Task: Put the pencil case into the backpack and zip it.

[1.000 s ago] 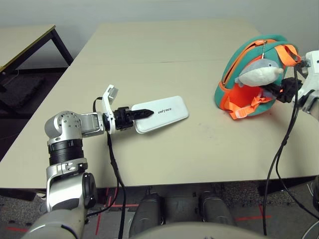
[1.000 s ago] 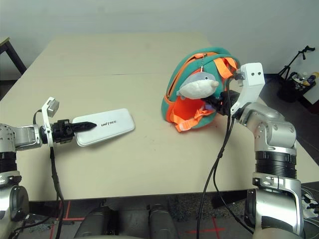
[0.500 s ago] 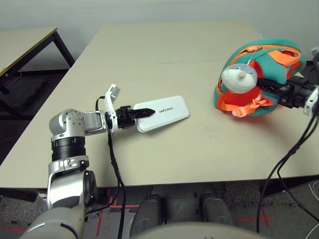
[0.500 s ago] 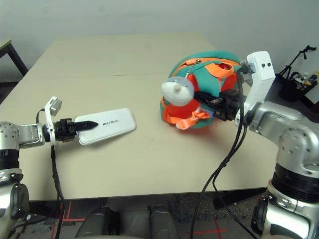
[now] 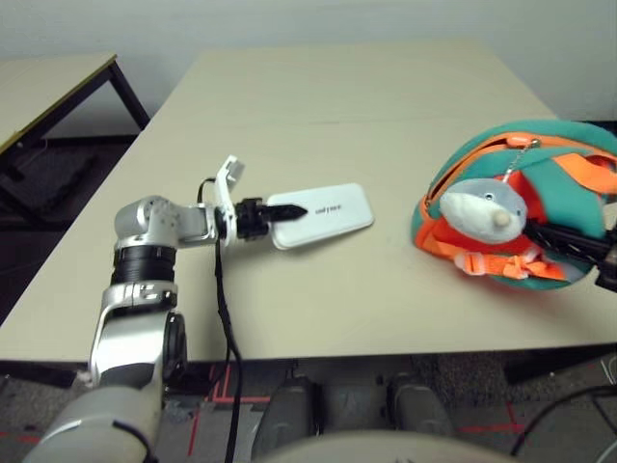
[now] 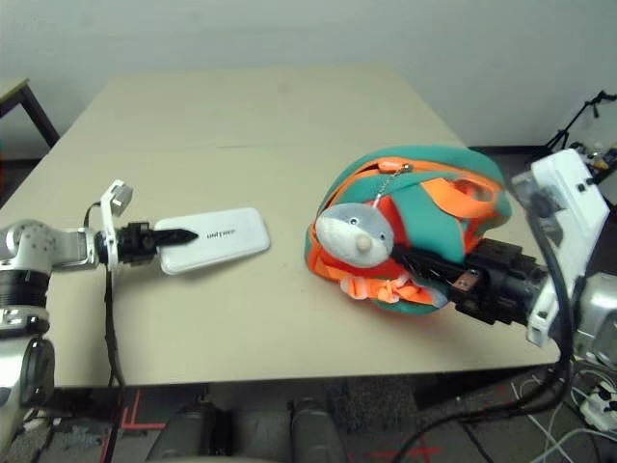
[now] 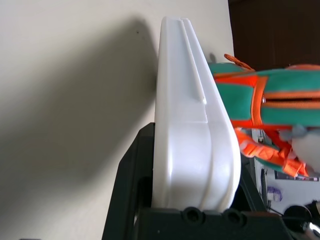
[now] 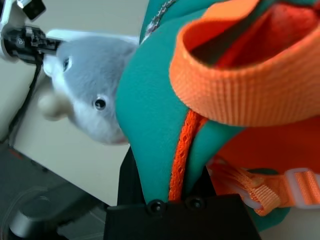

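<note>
The white pencil case [image 5: 326, 209] is held just above the left middle of the table, and my left gripper [image 5: 281, 211] is shut on its near end. In the left wrist view the pencil case [image 7: 190, 135] sits edge-on between the black fingers [image 7: 129, 172]. The teal and orange backpack [image 6: 434, 207] rests tilted at the right, its orange-trimmed zip opening facing up and its grey-white whale charm [image 6: 349, 230] in front. My right gripper [image 6: 413, 261] reaches in from the right, shut on a fold of the backpack [image 8: 160, 125] beside an orange strap [image 8: 235, 85].
The beige table [image 6: 241, 125] has bare room behind and between the two things. A second table [image 5: 48, 82] stands at the far left. Cables hang from both arms over the near edge. A dark stand [image 6: 583, 106] is on the floor at the right.
My right arm has pulled the backpack down and toward the near right, tipping it over so the whale faces forward. The left gripper keeps its hold on the pencil case. The camera has shifted.
</note>
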Controlling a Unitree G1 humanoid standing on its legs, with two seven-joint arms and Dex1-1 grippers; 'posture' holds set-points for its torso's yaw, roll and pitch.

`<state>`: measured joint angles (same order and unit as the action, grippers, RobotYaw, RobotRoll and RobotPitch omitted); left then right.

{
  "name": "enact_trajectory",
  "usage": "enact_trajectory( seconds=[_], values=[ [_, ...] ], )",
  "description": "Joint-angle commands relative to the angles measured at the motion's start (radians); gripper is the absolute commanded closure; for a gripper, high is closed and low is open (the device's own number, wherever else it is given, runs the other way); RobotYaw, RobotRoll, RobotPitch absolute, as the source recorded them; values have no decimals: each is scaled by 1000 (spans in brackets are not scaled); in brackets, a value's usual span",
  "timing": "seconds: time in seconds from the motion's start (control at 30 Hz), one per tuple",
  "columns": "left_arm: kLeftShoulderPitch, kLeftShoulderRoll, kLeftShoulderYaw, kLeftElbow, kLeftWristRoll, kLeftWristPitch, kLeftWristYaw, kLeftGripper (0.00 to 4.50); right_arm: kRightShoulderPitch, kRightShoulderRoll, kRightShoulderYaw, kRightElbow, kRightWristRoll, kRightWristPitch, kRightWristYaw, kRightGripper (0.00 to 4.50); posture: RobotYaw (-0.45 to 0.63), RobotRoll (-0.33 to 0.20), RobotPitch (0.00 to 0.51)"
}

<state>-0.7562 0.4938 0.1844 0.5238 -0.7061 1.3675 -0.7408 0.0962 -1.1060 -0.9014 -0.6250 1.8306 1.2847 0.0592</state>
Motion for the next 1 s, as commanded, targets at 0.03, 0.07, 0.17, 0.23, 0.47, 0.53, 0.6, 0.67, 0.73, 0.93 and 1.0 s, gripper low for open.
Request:
enact_trajectory(
  seconds=[0.03, 0.07, 0.17, 0.23, 0.47, 0.53, 0.6, 0.67, 0.73, 0.93, 1.0],
  values=[
    [-36, 0, -23, 30, 18, -7, -23, 3098, 56, -76, -73, -28, 137, -142, -72, 4358, -282, 0, 13],
    [-42, 1, -27, 32, 20, -10, -26, 3098, 70, -87, -77, -30, 141, -166, -70, 4358, -282, 0, 13],
    [-52, 6, -35, 36, 26, -26, -36, 3098, 113, -103, -67, -38, 142, -229, -64, 4358, -272, 0, 11],
    [-66, 14, -41, 21, 22, -33, -50, 3098, 137, -99, -44, -35, 142, -245, -77, 4358, -258, 0, 11],
    [-222, 191, -136, -102, 24, -67, -226, 3098, 169, -65, 68, 3, -57, -228, 15, 4358, -165, 0, 19],
    [-269, 268, -171, -155, 24, -75, -296, 3098, 174, -62, 84, 21, -107, -222, 53, 4358, -144, 0, 27],
    [-312, 338, -204, -213, 19, -78, -362, 3098, 174, -64, 97, 37, -157, -217, 99, 4358, -138, 0, 30],
    [-348, 385, -232, -260, 16, -84, -417, 3098, 175, -65, 104, 55, -194, -212, 134, 4358, -118, 0, 40],
    [-374, 416, -262, -302, 20, -105, -470, 3098, 175, -63, 105, 71, -229, -209, 170, 4358, -104, 0, 51],
    [-428, 359, -313, -381, 29, -181, -527, 3098, 170, -63, 101, 97, -308, -193, 241, 4358, -91, 0, 82],
    [-431, 323, -333, -399, 33, -197, -534, 3098, 164, -64, 105, 100, -329, -192, 260, 4358, -91, 0, 86]
  ],
)
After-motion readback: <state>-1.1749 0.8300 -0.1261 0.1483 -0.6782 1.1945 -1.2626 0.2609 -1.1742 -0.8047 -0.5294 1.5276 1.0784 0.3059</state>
